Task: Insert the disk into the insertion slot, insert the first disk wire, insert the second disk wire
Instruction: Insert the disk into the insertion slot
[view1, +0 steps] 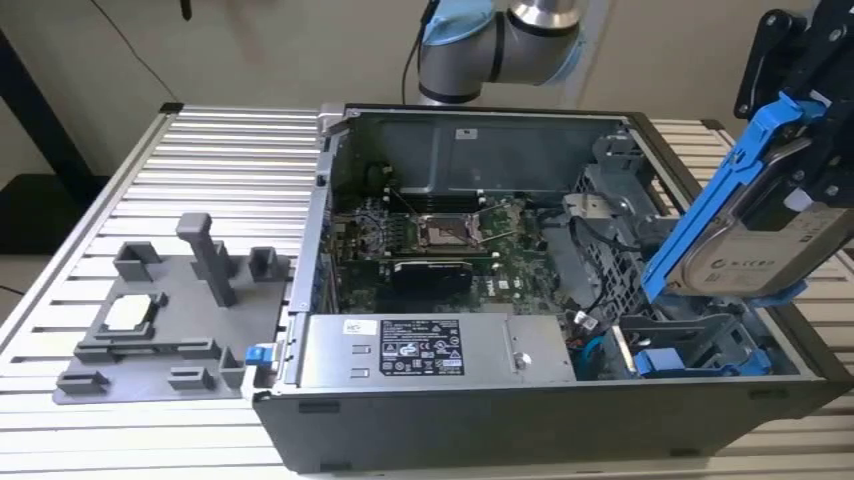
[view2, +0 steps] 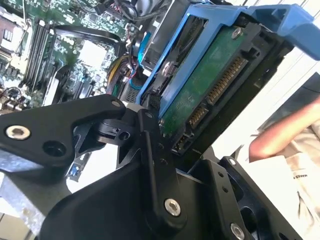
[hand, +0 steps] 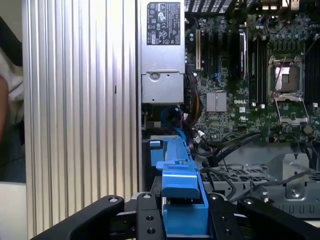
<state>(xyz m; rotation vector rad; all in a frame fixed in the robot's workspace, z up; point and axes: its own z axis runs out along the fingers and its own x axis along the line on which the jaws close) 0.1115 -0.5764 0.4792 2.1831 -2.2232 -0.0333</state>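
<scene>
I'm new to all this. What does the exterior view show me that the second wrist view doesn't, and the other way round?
The exterior view takes in the whole black computer case, its silver power-supply box, and a grey plate of blocks on the slatted table at that view's left. The second wrist view gives the disk from its green circuit-board side, with gold connectors, plus a person's arm. Both show the gripper holding the blue-framed disk tilted, and the green motherboard.
</scene>
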